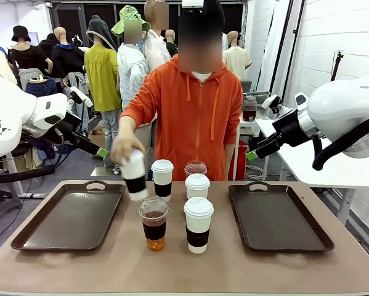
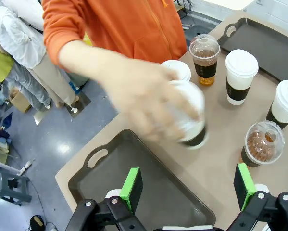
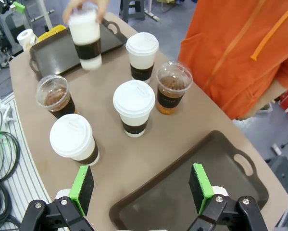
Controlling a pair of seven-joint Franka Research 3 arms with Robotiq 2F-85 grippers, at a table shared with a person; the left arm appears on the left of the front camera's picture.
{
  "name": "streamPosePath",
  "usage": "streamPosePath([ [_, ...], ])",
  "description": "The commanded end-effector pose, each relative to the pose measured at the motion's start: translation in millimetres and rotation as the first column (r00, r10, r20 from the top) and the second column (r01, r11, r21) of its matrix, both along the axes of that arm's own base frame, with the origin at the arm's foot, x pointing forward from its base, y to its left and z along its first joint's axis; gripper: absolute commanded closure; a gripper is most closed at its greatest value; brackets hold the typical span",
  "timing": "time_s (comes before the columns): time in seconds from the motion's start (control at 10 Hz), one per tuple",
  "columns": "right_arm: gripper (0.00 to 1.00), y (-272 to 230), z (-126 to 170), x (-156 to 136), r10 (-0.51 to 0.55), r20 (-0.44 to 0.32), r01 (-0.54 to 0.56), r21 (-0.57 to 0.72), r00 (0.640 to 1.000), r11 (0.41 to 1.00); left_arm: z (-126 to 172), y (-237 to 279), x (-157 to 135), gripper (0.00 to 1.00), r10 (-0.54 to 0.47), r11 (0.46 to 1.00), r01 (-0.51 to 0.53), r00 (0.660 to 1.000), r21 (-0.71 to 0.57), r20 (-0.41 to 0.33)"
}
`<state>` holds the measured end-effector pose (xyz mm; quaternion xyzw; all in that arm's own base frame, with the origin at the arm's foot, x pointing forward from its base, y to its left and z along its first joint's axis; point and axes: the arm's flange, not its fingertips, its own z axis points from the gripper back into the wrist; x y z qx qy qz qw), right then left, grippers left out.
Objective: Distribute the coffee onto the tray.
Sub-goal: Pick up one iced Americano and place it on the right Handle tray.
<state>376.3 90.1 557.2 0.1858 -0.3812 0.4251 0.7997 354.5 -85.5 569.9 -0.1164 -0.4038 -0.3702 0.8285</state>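
My left gripper (image 2: 187, 186) and right gripper (image 3: 141, 187) gape empty while five cups (image 1: 198, 223) stand between the trays (image 1: 67, 217), a sixth in the person's hand (image 1: 125, 148); likely full, crushable, tippy, so I'd clamp gently at the sleeves (image 1: 198, 237).

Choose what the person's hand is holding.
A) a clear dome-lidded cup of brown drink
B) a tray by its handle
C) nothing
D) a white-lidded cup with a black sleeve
D: the person's hand grips a white-lidded cup with a black sleeve around it, held tilted near the left tray.
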Motion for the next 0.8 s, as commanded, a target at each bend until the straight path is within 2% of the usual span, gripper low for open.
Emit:
streamPosePath([
  [0.0,0.00,-4,11,29,0.032,-0.040,-0.034,-0.060,0.999,0.998,0,-1,0,0.00,-0.008,1.000,0.008,1.000,-0.006,-0.003],
  [0.5,0.00,-5,25,122,-0.076,-0.108,0.050,-0.229,0.991,0.972,0,-1,0,0.00,-0.008,1.000,0.008,1.000,-0.006,-0.003],
  [0.7,0.00,-4,17,158,-0.106,-0.177,0.050,-0.294,0.979,0.954,0,-1,0,0.00,-0.008,1.000,0.008,1.000,-0.006,-0.003],
])
